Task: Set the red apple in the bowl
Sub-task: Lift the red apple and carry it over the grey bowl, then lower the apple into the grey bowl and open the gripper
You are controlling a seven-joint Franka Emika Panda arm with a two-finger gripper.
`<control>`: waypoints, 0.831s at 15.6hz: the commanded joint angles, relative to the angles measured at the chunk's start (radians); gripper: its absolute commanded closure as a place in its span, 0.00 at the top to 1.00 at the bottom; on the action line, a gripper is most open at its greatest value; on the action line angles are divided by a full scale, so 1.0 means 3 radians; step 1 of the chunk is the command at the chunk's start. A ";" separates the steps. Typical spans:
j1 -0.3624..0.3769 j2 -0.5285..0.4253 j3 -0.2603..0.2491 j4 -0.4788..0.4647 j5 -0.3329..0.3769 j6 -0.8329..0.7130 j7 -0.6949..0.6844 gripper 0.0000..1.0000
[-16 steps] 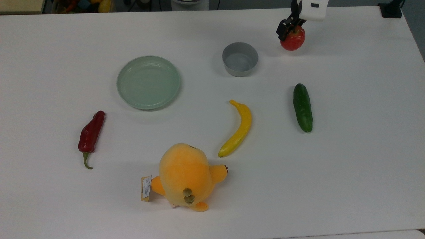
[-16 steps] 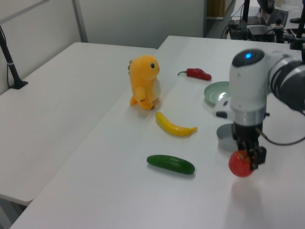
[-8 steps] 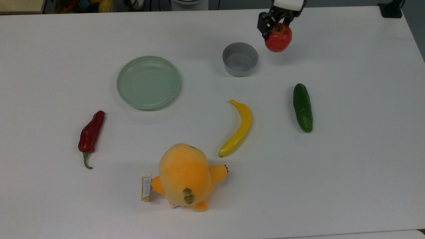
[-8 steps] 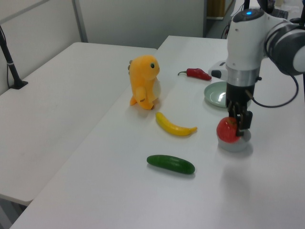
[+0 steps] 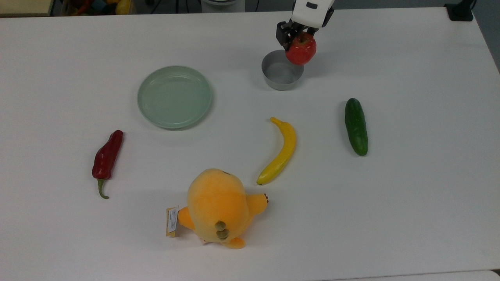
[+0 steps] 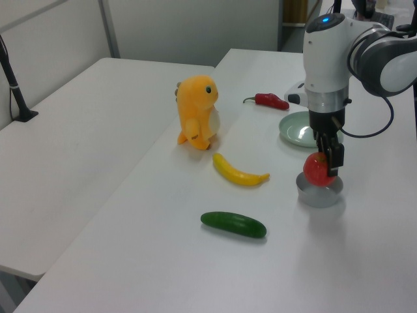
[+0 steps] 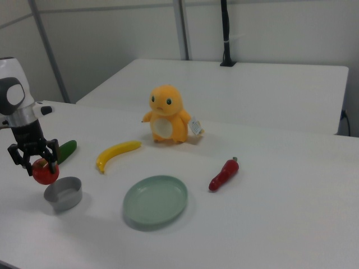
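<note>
My hand (image 5: 295, 36) grips the apple (image 5: 300, 49) and has carried it across to the bowl's (image 5: 279, 74) rim; centring and lowering remain.

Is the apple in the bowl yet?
Not yet. The claw holds the red apple in the air above the bowl, near its rim, and the bowl looks empty.
</note>
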 commanded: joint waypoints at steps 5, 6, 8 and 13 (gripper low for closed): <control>-0.0075 0.0098 -0.0131 -0.0093 -0.0071 0.0004 -0.0159 0.36; -0.0080 0.0108 -0.0141 -0.0093 -0.0077 0.0009 -0.0185 0.41; -0.0075 0.0123 -0.0182 -0.0083 -0.0077 0.0004 -0.0175 0.87; -0.0065 0.0072 -0.0187 -0.0027 -0.0071 -0.0037 0.0120 1.00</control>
